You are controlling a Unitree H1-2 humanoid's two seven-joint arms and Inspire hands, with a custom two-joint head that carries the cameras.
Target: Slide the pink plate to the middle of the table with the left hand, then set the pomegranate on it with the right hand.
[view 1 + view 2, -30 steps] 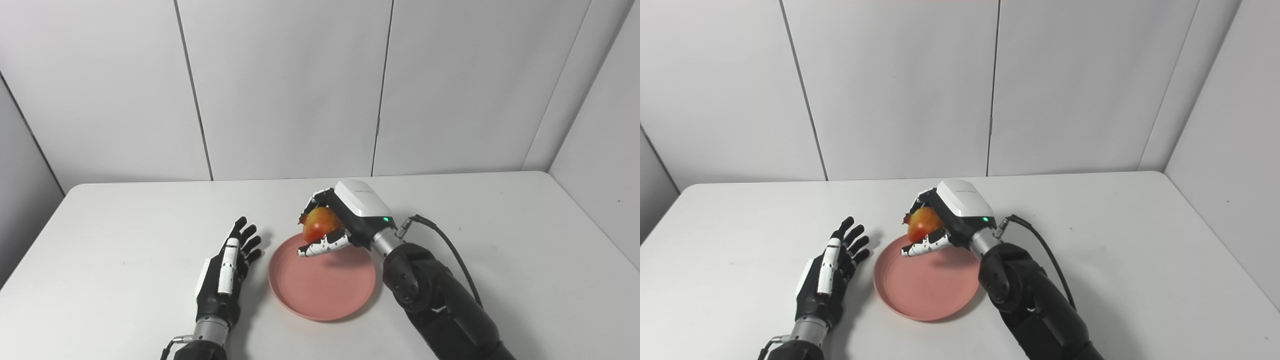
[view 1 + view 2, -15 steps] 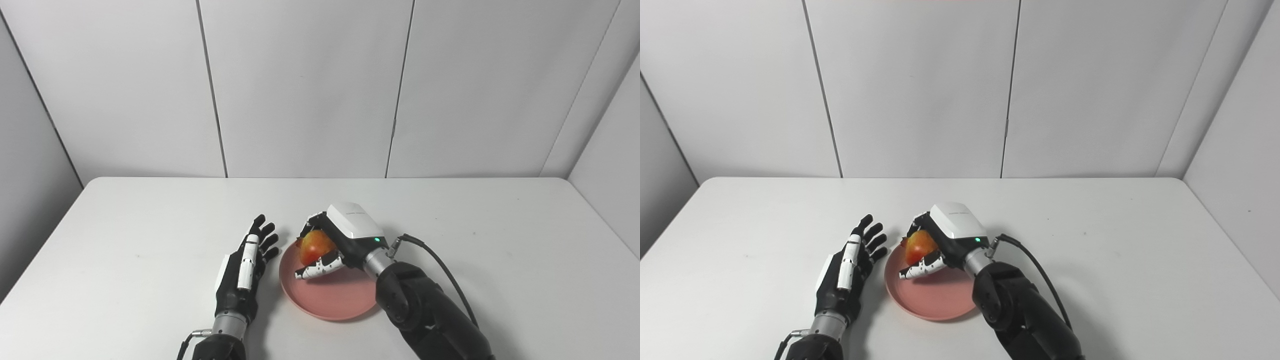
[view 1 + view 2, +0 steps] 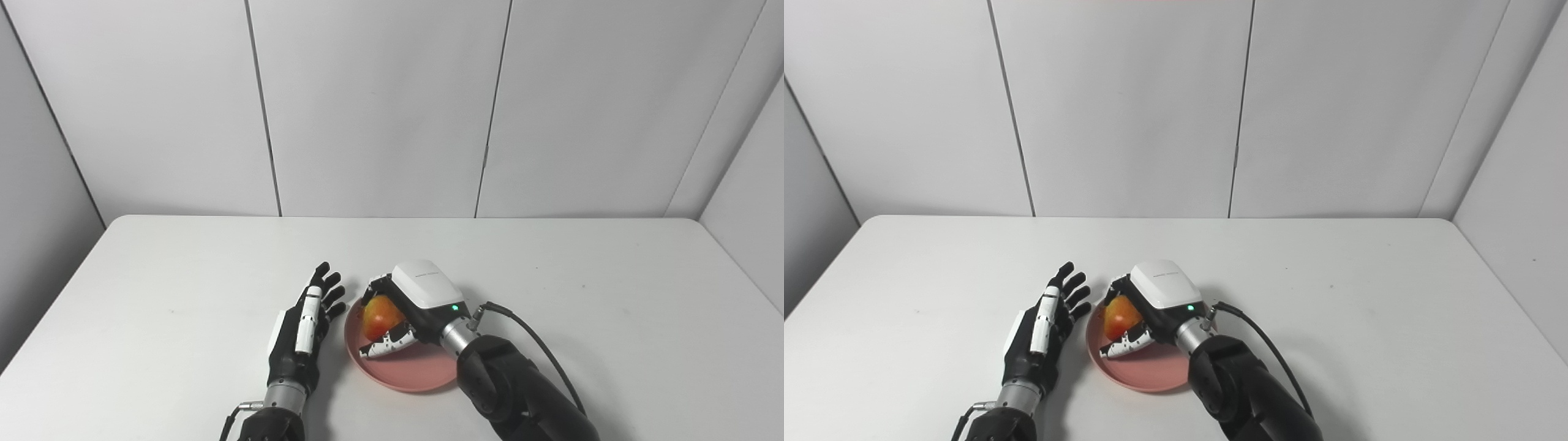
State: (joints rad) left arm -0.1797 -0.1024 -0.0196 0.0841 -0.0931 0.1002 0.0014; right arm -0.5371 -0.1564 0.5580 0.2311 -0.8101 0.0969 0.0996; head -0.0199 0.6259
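Right hand (image 3: 409,309) grips the pomegranate (image 3: 378,313) over the plate (image 3: 404,375); released off-centre, it could roll toward the spread left hand (image 3: 300,337).

Faint print on right hand (image 3: 409,307) casing — too small, unreadable.

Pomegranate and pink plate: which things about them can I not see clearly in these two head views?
- Whether the pomegranate already rests on the pink plate: both views, its underside is covered by the right hand.
- The pomegranate's far side and right side: hidden by the hand's black fingers and palm.
- The plate's right rim: behind the right forearm.
- Whether the open left hand touches the plate's edge: too close to tell.
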